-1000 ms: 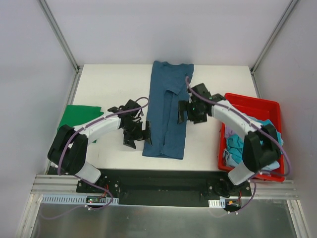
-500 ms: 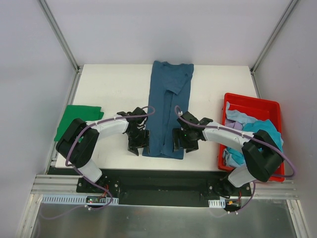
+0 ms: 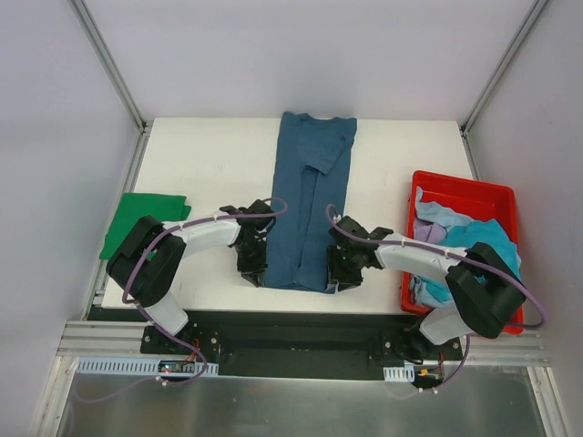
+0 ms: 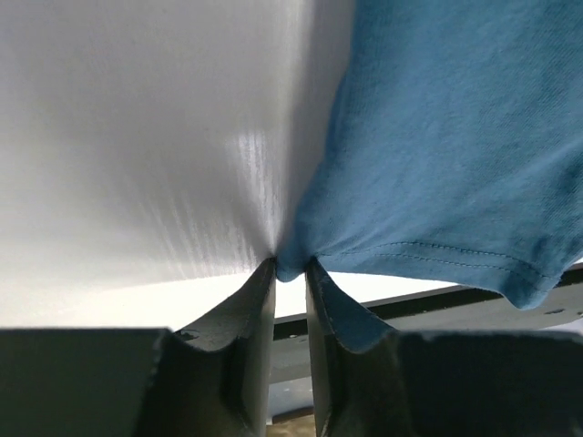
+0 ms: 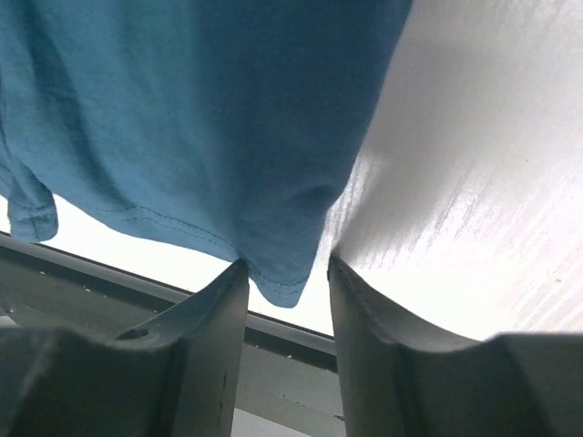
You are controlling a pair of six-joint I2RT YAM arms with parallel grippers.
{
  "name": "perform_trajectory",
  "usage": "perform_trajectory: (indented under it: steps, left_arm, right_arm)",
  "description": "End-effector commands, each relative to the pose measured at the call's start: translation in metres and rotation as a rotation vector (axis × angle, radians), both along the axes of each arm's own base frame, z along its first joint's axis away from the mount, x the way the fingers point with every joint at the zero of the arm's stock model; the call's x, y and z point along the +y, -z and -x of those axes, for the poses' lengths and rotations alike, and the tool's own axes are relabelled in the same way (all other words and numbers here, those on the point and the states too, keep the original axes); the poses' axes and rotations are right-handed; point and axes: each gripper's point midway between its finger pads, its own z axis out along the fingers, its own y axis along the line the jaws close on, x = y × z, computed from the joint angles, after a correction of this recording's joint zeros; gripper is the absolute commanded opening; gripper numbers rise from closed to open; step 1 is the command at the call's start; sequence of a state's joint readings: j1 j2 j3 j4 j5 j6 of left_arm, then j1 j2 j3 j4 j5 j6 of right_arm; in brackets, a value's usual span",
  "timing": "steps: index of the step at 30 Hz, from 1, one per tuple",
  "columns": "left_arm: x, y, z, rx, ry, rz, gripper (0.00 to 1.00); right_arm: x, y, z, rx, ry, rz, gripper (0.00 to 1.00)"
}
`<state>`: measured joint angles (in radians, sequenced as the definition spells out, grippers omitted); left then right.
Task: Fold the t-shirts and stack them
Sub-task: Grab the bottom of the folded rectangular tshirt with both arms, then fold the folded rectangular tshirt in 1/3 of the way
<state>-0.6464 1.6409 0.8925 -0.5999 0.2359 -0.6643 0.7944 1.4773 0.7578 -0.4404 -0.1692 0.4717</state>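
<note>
A dark teal-blue t-shirt [image 3: 310, 200] lies as a long folded strip down the middle of the white table [image 3: 200, 164]. My left gripper [image 3: 258, 273] sits at its near left corner. In the left wrist view the gripper [image 4: 290, 266] has its jaws nearly together, pinching the corner of the t-shirt [image 4: 437, 137]. My right gripper [image 3: 337, 278] is at the near right corner. In the right wrist view the gripper [image 5: 287, 264] still has a gap, and the t-shirt [image 5: 200, 118] hem corner hangs between the fingers, touching only the left one. A folded green t-shirt [image 3: 144, 221] rests at the table's left edge.
A red plastic bin [image 3: 460, 182] stands at the right with several crumpled shirts [image 3: 455, 241], teal, light blue and lavender, inside. The table's near edge and a black rail run just below both grippers. White walls enclose the back and sides.
Both grippers slid toward the near edge along the shirt's sides, down to its near corners. Their jaws narrowed, the left closing onto the corner.
</note>
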Motion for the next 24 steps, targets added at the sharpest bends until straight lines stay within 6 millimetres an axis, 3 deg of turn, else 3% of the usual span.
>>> perform_trajectory:
  steps: [1,4,6,15,20,24]
  left_arm:
    - [0.006,0.019,0.004,0.016,0.010,-0.068,0.14]
    - [0.006,0.018,0.005,0.018,0.008,-0.065,0.09]
    - [0.006,0.017,0.006,0.016,0.008,-0.060,0.00]
    - [0.016,0.012,0.034,0.062,0.005,-0.025,0.00]
    - [-0.001,-0.014,0.047,0.039,0.060,0.119,0.00]
    - [-0.022,-0.043,0.052,0.002,0.111,0.280,0.00]
  right_arm:
    - [-0.010,0.007,0.014,0.039,0.027,0.030,0.33]
    - [-0.012,0.005,0.015,0.027,0.029,0.032,0.16]
    - [-0.014,0.004,0.015,0.020,0.030,0.034,0.00]
    - [-0.023,0.000,0.035,0.011,-0.016,-0.045,0.00]
    - [-0.006,-0.015,0.057,0.017,-0.097,-0.203,0.00]
    - [-0.002,-0.032,0.056,-0.033,-0.106,-0.265,0.00]
